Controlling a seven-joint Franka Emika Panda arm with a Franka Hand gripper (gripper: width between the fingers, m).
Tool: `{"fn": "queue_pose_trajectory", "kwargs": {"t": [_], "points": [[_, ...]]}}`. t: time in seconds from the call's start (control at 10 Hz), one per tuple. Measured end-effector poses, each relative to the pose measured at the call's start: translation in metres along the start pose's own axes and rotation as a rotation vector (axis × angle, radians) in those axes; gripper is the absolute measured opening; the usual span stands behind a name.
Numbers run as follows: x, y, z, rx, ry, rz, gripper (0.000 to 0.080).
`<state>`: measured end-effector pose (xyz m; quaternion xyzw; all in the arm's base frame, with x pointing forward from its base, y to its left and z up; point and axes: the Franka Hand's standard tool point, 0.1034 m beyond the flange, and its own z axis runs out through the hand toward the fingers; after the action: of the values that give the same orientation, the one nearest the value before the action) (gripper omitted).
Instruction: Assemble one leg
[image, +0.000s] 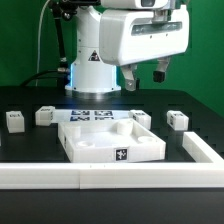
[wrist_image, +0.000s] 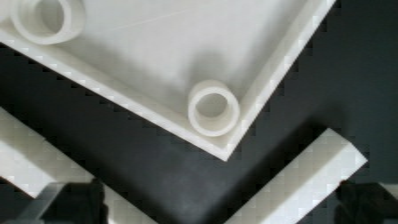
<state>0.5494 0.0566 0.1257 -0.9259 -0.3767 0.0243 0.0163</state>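
I read the exterior view as a dial centred on the panel. My gripper hung at about 1 o'clock, high above the table, with its fingers spread apart and nothing between them. I judged the step to be the very start: nothing was picked up, and no leg was seated in the panel.

I counted four legs, all loose on the table and clear of me. One sat at 9 o'clock, and another between 9 and 10. A third was at 2 o'clock, just beside the panel's far corner, and the fourth lay between 2 and 3. The 2 o'clock leg lay closest below me, so I took it as the likely one to fetch.

There was one panel. My wrist view showed two round sockets on it, one near the corner and one further along an edge. I counted two border bars, one at 6 o'clock and one between 3 and 4. A single marker board lay at 12 o'clock, behind the panel.

The next move called for lowering over a leg with my fingers lined up on two opposite faces, then closing squarely so that it would not tip. After that it would go to a corner socket.
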Motion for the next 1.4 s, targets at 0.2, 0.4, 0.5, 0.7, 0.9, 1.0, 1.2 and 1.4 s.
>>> {"fn": "queue_pose_trajectory", "kwargs": {"t": [0.2,0.4,0.5,0.7,0.9,1.0,1.2,1.4], "points": [[0.000,0.000,0.000,0.000,0.000,0.000,0.0650],[0.000,0.000,0.000,0.000,0.000,0.000,0.0650],[0.000,0.000,0.000,0.000,-0.001,0.000,0.0650],[-0.009,-0.002,0.008,-0.016,0.008,-0.184,0.0650],[-0.021,-0.009,0.015,-0.014,-0.008,-0.349,0.0650],[-0.028,-0.005,0.022,-0.017,-0.005,-0.434,0.0650],[-0.042,0.004,0.042,-0.008,-0.007,-0.511,0.0650],[-0.042,0.003,0.042,-0.009,-0.007,-0.505,0.0650]]}}
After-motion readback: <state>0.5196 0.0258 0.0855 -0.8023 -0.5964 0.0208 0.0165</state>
